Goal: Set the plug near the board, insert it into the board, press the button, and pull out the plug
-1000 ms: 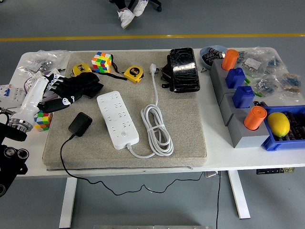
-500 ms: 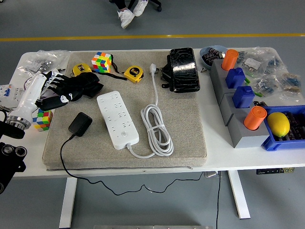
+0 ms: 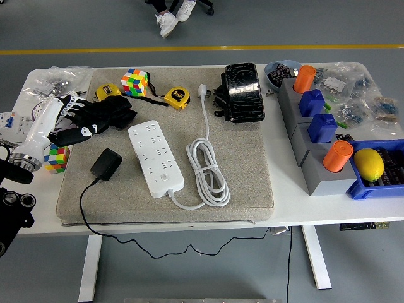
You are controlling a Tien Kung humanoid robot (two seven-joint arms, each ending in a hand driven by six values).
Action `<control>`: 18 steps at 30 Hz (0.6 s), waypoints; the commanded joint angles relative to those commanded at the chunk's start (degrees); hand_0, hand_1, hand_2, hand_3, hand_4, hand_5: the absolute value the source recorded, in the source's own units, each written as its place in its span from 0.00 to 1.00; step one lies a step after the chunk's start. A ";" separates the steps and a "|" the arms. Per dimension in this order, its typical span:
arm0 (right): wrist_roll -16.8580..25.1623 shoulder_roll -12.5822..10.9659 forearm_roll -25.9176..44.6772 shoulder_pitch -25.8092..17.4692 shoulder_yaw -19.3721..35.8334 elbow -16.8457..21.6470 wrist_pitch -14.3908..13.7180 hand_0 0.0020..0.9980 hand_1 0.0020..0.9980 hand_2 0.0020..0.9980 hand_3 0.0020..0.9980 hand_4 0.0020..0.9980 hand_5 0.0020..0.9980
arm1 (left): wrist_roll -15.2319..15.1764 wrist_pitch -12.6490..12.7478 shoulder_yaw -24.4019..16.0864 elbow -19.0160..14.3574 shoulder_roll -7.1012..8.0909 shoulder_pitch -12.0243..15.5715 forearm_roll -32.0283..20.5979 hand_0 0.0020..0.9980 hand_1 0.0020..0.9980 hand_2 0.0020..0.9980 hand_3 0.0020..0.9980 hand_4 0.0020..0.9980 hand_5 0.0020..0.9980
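— Black plug position?
— On the grey mat, just left of the white power board, not inserted.
— Left hand?
— Above the mat's left edge, fingers loosely extended, grasping nothing.

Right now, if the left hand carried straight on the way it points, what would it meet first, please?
The left hand points right, slightly away from the robot. Probably the yellow tape measure first, passing just beyond the white power strip; height is unclear.

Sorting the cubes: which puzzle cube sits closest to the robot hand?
The cube at the mat's left edge, just below the left robot hand; the other cube sits farther back.
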 joint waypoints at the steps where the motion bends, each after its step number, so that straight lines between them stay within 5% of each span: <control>1: 0.01 -0.05 0.00 0.01 -0.11 0.03 0.00 0.56 0.65 0.63 0.53 0.91 0.45 | 0.03 -0.03 -0.06 -0.04 0.03 0.06 0.01 0.43 0.55 0.56 0.60 0.89 0.31; 18: -0.29 -0.79 -0.03 -0.21 -1.82 0.18 0.07 0.56 0.65 0.63 0.53 0.91 0.45 | 0.47 -0.47 -0.47 -0.35 0.23 0.40 0.18 0.41 0.55 0.56 0.59 0.89 0.31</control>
